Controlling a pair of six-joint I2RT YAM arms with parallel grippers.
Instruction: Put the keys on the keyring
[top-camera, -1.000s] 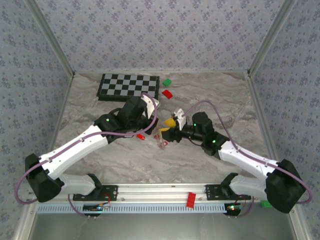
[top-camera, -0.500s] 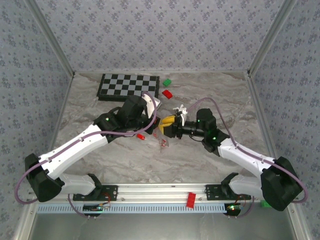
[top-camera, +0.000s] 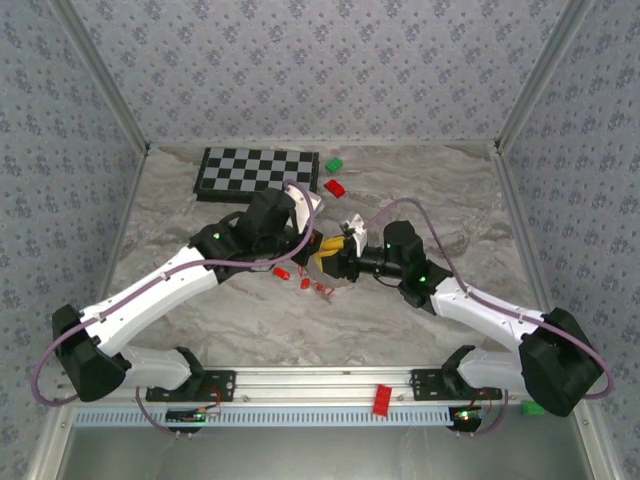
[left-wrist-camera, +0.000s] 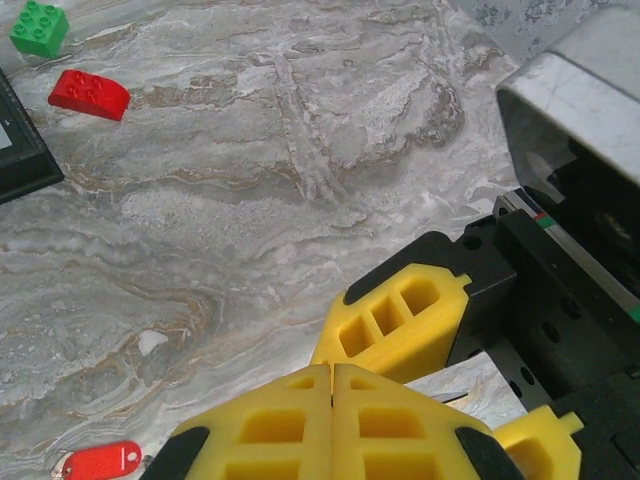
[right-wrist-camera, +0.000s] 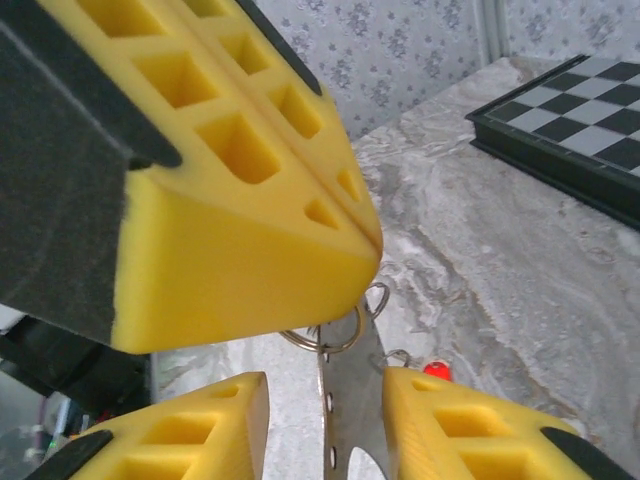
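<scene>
- Fingers (left-wrist-camera: 270, 430) of my left gripper (left-wrist-camera: 332, 385) are pressed together pad to pad. The keyring (right-wrist-camera: 328, 340), a thin grey wire loop, hangs upright from under their tip, pinched there as far as I can see.
- Just to the right, the fingers (right-wrist-camera: 190, 420) of my right gripper (right-wrist-camera: 325, 395) stand apart. A thin shiny metal strip (right-wrist-camera: 337, 430) with small holes stands in the gap, and I cannot tell whether either pad touches it.
- My two grippers meet tip to tip over the middle of the marble table (top-camera: 350, 335), so the keyring is there, up off the surface.
- Three red-headed keys (top-camera: 305, 283) show in a short row just near of the fingertips: the leftmost key (top-camera: 282, 271) lies loose on the table, and the other two hang in the air from the keyring.
- Farther off, a red brick (left-wrist-camera: 90, 93) and a green brick (left-wrist-camera: 40, 28) lie close together.
- A chessboard (top-camera: 258, 173) sits to their left, by the far edge.
</scene>
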